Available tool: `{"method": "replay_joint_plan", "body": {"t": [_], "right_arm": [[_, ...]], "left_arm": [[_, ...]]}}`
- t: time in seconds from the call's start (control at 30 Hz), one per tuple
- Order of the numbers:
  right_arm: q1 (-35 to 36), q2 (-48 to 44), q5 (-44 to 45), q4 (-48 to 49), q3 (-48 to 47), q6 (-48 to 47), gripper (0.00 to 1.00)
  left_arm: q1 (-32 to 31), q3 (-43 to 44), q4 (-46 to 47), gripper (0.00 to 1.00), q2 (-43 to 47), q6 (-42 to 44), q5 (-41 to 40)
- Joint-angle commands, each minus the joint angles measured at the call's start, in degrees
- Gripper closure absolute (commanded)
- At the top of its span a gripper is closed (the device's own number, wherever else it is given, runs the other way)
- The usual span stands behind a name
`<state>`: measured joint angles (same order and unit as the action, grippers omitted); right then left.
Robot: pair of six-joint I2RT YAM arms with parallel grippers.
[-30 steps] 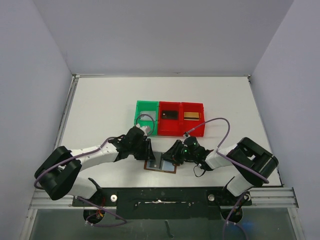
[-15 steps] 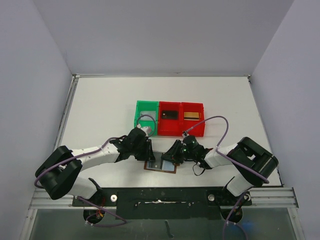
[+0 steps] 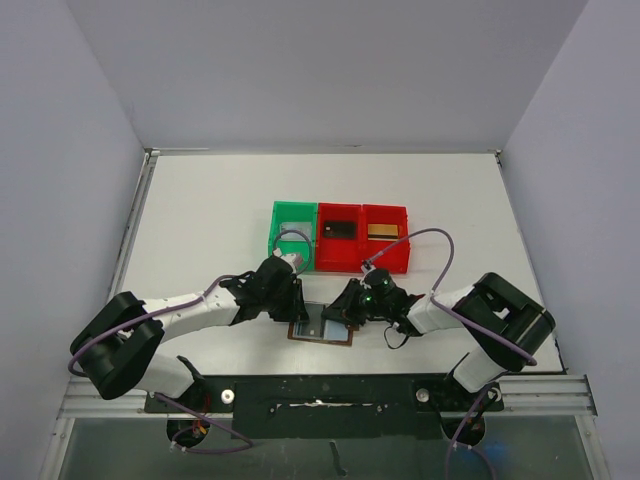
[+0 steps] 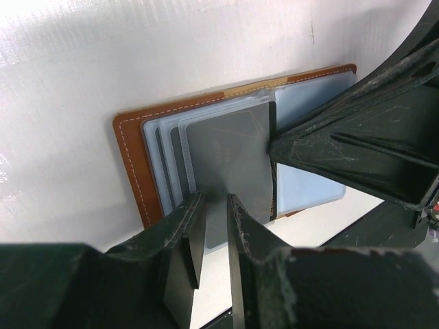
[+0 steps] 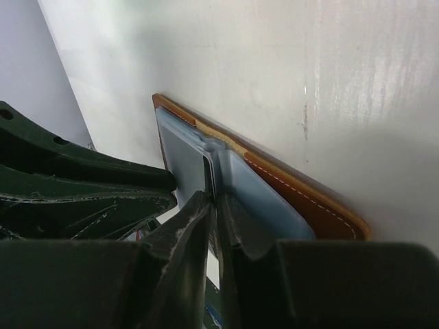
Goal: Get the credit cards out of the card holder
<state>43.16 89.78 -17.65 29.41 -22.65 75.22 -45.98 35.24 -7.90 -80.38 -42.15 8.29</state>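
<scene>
Barely anything had shifted in the top view over the last second. Both arms stayed hunched over the card holder (image 4: 130,164), the right wrist crept a hair toward the left one, and both claws had narrowed a bit.

The holder lay open and flat on the worktop (image 3: 200,220), directly under the two claws, with its pale sleeve panels (image 4: 309,185) facing up. The grey card (image 4: 230,157) sat partly out of the sleeves on the left claw's side of the fold.

From its own camera, the left claw (image 4: 214,200) had its fingers a slim gap apart with the tips down on the near end of that card. I could see the card's face through the gap and nothing looked pinched, so I'd call it slightly open.

The right claw (image 5: 211,197) was squeezed nearly together right at the fold, with the thin edge of the grey card caught between its tips. In the left wrist view its tip met the card's edge.

Beyond both claws, well apart from the holder, stood the green bin (image 3: 274,230) and two red bins (image 3: 362,262) in a row. A black card (image 3: 340,228) lay in one red bin and a gold card (image 3: 382,231) in the other.
</scene>
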Motion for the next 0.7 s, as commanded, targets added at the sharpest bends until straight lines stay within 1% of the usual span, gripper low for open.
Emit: {"method": "replay_joint_plan", "body": {"t": [0.0, 0.13, 0.23, 0.3, 0.4, 0.53, 0.63, 0.67], "right_arm": [[0.3, 0.6, -2.4, 1.3, -3.4, -1.4, 0.92], [0.3, -0.1, -2.0, 0.7, -2.6, -1.3, 0.98], [-0.6, -1.4, -2.2, 0.5, -1.6, -1.2, 0.99], [-1.6, -2.3, -3.6, 2.2, -0.4, -0.8, 0.99], [-2.9, -4.2, -4.7, 3.1, 1.3, -0.3, 0.99], [-4.1, -5.5, -5.3, -0.2, 1.2, -2.0, 0.99], [-4.6, -5.8, -5.5, -2.6, 0.5, -2.9, 0.98], [-4.6, -5.7, -5.5, -2.8, 0.2, -3.0, 0.95]], "left_arm": [[-0.4, 0.6, -1.7, 0.82, -0.2, 1.5, -2.3], [-0.8, 1.2, -3.0, 0.83, -0.3, 1.8, -3.1], [-0.8, 1.3, -3.5, 0.83, -0.3, 1.8, -3.6], [-0.9, 1.4, -3.8, 0.84, -0.5, 1.8, -3.8], [-0.9, 1.4, -3.9, 0.84, -1.0, 1.9, -3.8], [-1.0, 1.4, -4.0, 0.85, -1.6, 2.0, -3.7], [-1.2, 1.6, -3.9, 0.86, -1.9, 2.0, -3.7], [-1.3, 1.7, -3.9, 0.86, -1.9, 2.0, -3.7]]}}
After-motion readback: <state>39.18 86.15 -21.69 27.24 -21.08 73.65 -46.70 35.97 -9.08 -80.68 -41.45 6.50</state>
